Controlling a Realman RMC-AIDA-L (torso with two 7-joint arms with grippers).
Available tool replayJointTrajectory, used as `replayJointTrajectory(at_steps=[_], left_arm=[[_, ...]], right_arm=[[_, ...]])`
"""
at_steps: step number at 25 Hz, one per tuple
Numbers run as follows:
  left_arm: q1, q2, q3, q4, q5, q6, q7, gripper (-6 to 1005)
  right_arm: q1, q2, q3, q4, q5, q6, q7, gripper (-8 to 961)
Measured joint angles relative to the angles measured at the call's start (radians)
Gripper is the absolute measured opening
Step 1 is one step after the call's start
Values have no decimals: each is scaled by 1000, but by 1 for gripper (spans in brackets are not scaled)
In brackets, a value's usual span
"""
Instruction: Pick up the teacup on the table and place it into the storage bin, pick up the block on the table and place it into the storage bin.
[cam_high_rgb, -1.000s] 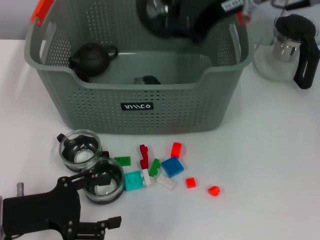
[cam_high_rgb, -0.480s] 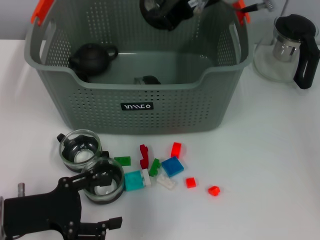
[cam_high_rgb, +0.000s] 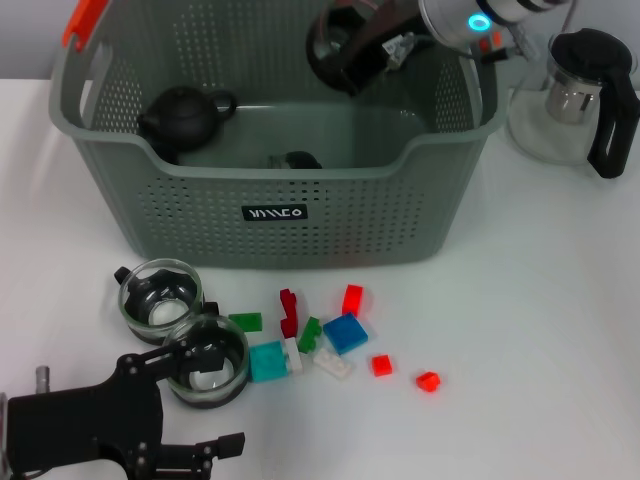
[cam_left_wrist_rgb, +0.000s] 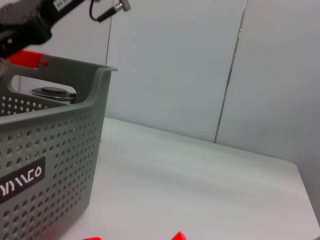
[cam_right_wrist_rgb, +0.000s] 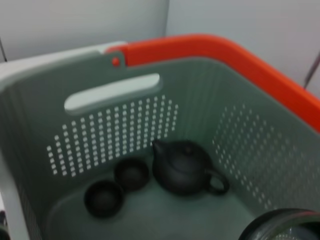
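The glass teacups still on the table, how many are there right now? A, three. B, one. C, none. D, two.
D: the head view shows two glass teacups on the white table in front of the storage bin, one just behind the other, next to the loose blocks.
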Motion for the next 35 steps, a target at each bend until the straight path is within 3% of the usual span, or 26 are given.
replayJointTrajectory(at_steps=[18, 35], left_arm=[[-2, -5, -1, -6, -2, -7, -2, 913], [-2, -5, -1, -7, -9, -9, -2, 913]], right_arm=[[-19, 4, -27, 83, -43, 34, -14, 60], [-23, 4, -34, 79, -60, 20, -5, 65]])
